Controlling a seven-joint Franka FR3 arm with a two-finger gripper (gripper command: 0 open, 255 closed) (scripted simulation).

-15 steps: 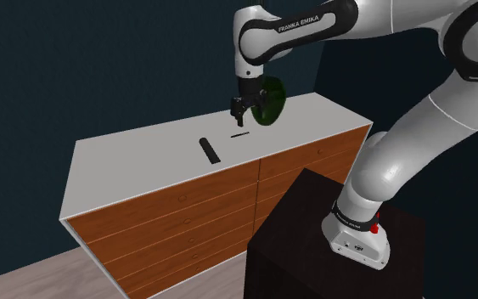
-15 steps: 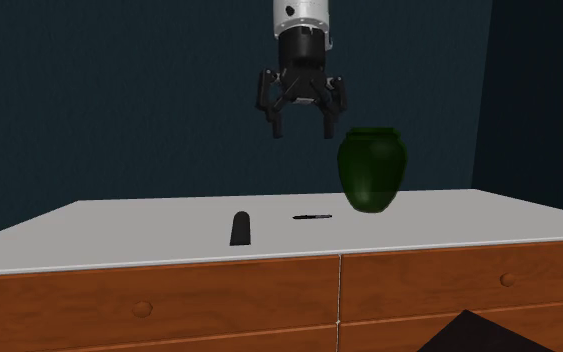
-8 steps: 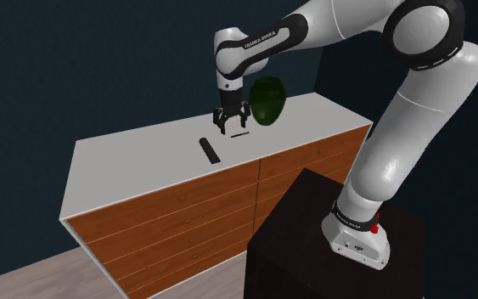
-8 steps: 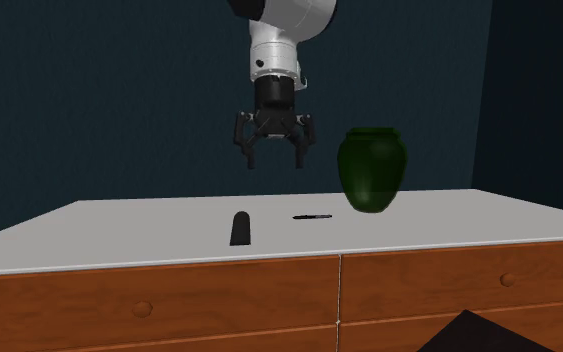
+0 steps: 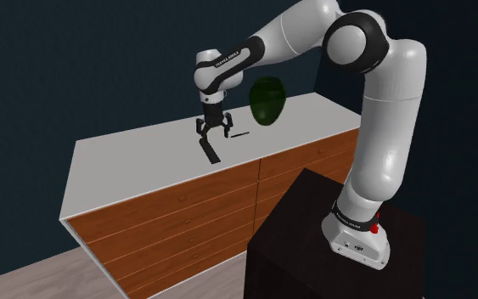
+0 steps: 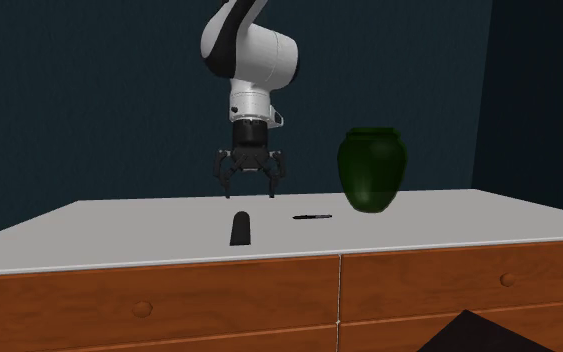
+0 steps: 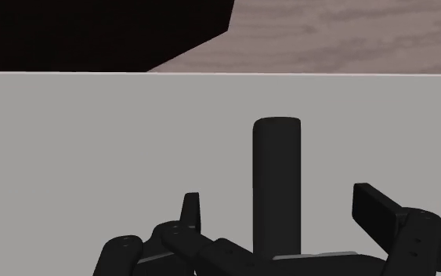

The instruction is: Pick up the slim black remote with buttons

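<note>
Hovering just above the white-topped dresser with brown wooden drawer fronts, the black two-finger hand pointed straight down, its fingers spread wide and gripping nothing. The slim black remote lay flat on the dresser top directly beneath it, untouched. In the second exterior view the hand hung at 12 o'clock from the remote, with a clear gap between them. In the wrist view the remote ran lengthwise away from the hand, lying between the two parted fingers. A thin black pen-like stick lay at 3 o'clock from the remote, near it. A dark green rounded vase stood upright at 2 o'clock, farther off.
</note>
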